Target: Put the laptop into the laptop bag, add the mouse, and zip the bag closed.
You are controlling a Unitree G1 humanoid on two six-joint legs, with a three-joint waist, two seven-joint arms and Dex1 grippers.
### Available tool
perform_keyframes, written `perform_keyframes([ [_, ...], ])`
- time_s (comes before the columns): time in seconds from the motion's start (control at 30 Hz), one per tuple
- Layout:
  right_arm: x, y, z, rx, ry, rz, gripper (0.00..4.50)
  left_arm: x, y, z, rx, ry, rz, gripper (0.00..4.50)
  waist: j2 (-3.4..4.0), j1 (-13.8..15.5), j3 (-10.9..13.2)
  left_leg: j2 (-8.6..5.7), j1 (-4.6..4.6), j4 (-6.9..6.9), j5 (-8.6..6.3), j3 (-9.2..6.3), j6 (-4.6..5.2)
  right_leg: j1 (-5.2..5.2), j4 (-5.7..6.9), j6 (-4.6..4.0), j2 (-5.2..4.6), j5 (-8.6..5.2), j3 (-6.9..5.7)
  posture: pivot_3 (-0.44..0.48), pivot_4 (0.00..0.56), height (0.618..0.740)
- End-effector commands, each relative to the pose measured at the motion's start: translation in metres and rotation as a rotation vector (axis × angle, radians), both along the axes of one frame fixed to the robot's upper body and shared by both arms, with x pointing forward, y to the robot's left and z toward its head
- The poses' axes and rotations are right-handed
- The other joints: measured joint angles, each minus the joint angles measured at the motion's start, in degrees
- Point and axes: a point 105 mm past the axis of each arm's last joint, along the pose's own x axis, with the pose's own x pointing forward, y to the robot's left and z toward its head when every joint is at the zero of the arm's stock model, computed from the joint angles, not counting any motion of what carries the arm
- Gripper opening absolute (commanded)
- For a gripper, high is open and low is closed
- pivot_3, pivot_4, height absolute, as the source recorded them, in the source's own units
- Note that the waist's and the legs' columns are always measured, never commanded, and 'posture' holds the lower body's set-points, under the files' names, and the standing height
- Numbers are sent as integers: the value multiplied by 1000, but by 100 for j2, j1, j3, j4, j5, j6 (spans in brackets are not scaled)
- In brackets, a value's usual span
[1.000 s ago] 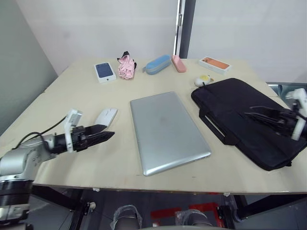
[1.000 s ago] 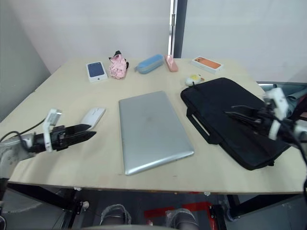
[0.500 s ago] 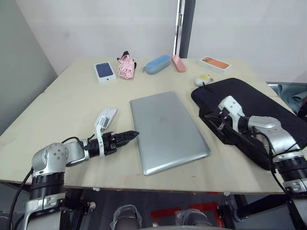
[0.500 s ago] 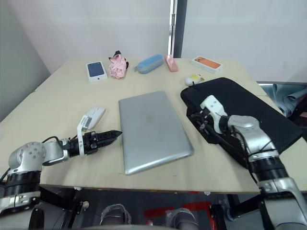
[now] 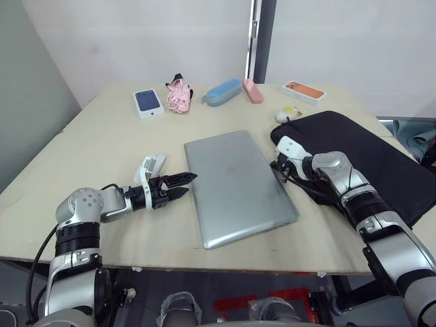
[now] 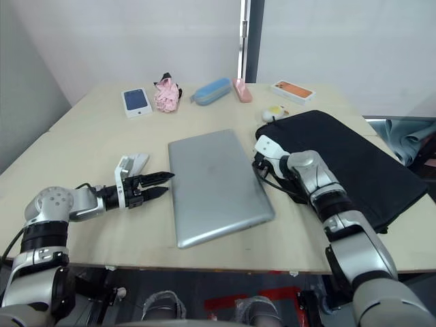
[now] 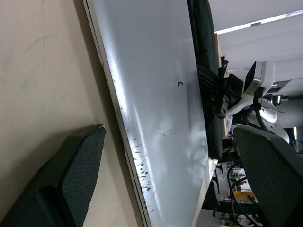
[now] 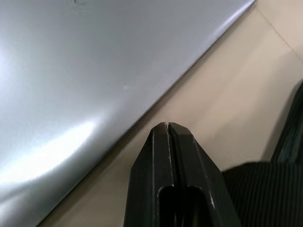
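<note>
Risk: left gripper (image 5: 182,185), fingers parted, and right gripper (image 8: 169,130), pinched together empty, could shove the laptop (image 5: 236,184) askew rather than lifting it.

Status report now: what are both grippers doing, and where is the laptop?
Left gripper open at the laptop left edge. Right gripper shut, at its right edge. Laptop flat on table, outside the laptop bag.

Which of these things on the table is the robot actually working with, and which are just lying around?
For the job:
laptop
laptop bag
white mouse, beside the left gripper

Just lying about, along the table's far edge:
phone box with a blue picture
pink cloth bundle
blue case
pink case
orange phone box
small yellow-and-white thing
</note>
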Motion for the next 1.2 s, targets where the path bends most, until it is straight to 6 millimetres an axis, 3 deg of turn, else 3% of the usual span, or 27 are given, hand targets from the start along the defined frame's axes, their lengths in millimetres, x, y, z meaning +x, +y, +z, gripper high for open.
perform_keyframes([
  [0.03, -12, 16, -7, -19, 57, 130, 67, 5, 2, -15, 68, 38, 17, 4500, 0, 2, -3, 0, 0, 0, 0, 0, 0, 2, 1, 0, -1, 0, -1, 0, 150, 740],
  [0.2, -19, 31, -9, 24, 84, 180, 67, -3, -11, -29, 96, 76, -63, 4500, 8, -44, -31, 0, 9, -10, 1, 0, -1, 11, -2, 0, 0, 0, -1, 0, 150, 740],
  [0.43, -23, 50, 3, 114, 88, 210, 67, -5, -17, -30, 95, 78, -110, 4500, 20, -100, -44, 0, 14, -17, 1, 1, -2, 13, -5, 0, 0, 0, 0, 0, 150, 740],
  [0.6, -42, 70, 6, 178, 134, 292, 67, -4, -20, -27, 83, 71, -126, 4500, 23, -108, -42, 0, 13, -29, 1, 1, -3, 13, -17, 0, 0, 0, -2, 0, 150, 740],
  [0.83, -42, 62, 1, 134, 131, 265, 67, -2, -23, -20, 46, 36, -133, 4500, 25, -79, -42, -8, 3, -37, 1, 2, -2, 15, -54, 0, -11, 0, -7, 0, 150, 740],
  [0.97, -29, 41, 10, 107, 101, 206, 0, 0, -14, -4, 34, -8, -130, 3300, 27, -85, -38, -12, 1, -47, 1, 2, -2, 11, -59, 1, -16, 0, -9, 0, 150, 740],
  [1.1, -25, 34, 21, 106, 76, 204, 0, 1, -12, 1, 41, -18, -137, 1890, 26, -74, -34, -17, -16, -71, 3, 5, 0, -1, -88, 2, -17, 1, -12, 0, 150, 740],
  [1.2, -23, 28, 60, 148, -22, 230, 0, 0, -7, 15, 32, -46, -158, 864, 23, -21, -29, -18, -19, -98, 12, 4, -4, -2, -108, 2, -16, 1, -21, 0, 150, 740],
])
